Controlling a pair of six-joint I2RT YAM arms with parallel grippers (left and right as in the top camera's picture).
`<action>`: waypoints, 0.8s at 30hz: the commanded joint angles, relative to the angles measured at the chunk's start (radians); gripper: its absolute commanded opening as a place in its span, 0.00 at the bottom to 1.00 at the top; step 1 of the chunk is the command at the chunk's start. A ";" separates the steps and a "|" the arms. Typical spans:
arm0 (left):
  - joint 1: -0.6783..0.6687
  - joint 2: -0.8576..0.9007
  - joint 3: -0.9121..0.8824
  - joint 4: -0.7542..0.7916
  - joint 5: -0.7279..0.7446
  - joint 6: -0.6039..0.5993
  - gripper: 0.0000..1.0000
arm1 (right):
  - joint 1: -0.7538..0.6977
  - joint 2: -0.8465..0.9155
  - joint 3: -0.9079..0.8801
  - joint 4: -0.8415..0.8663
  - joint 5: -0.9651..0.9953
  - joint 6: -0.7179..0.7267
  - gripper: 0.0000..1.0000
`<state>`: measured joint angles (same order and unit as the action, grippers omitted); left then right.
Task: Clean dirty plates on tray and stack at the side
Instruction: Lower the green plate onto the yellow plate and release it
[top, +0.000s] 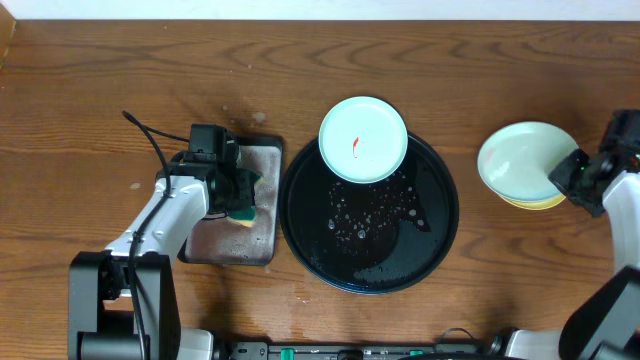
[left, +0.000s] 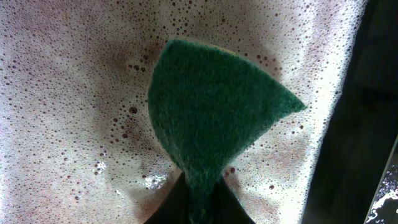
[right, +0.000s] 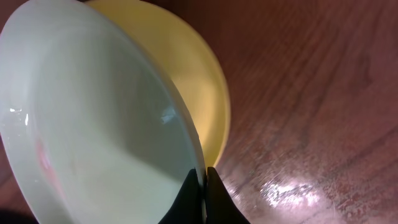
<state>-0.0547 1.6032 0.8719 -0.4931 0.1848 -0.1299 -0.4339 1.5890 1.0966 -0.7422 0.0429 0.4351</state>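
**Left gripper** (top: 236, 192): positioned over the grey tray (top: 264, 160), which sits on the table (top: 100, 80) just left of the black tray (top: 425, 250). The jaws are clamped tight on a green sponge (left: 211, 118), pinched at its narrow end so that the pad fans out ahead of the fingers. The sponge is over a layer of white foam (left: 62, 93) that covers the grey tray's floor. Whether the sponge touches the foam cannot be determined.

**Right gripper** (right: 203, 193): located at the right side of the table, well apart from the black tray. Its 2 fingers are closed on the rim of the mint plate (right: 93, 124), 1 finger on each face. The mint plate is held tilted in the air above the yellow plate (right: 199, 74), which rests on the wood. In the overhead view the mint plate covers most of the yellow plate, leaving only a yellow crescent along the near edge. In the wrist view a faint pinkish trace shows near the mint plate's left edge.

**Black tray**: centred on the table between the 2 arms. 1 plate sits on it. This smeared plate (top: 362, 138) rests face up at the far rim, overhanging the edge, with 1 red smear at its centre. Water droplets (top: 370, 210) are scattered over the middle of the tray.
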 joint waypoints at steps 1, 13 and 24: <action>0.005 0.005 -0.002 0.000 -0.003 0.010 0.09 | -0.049 0.047 0.001 0.016 -0.070 0.010 0.01; 0.005 0.005 -0.002 0.000 -0.003 0.010 0.09 | -0.087 0.090 0.002 0.083 -0.339 -0.143 0.59; 0.005 0.005 -0.002 0.000 -0.003 0.010 0.08 | 0.168 0.090 0.129 0.009 -0.449 -0.420 0.61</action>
<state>-0.0547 1.6032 0.8719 -0.4931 0.1844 -0.1303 -0.3473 1.6791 1.1500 -0.7124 -0.3950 0.1349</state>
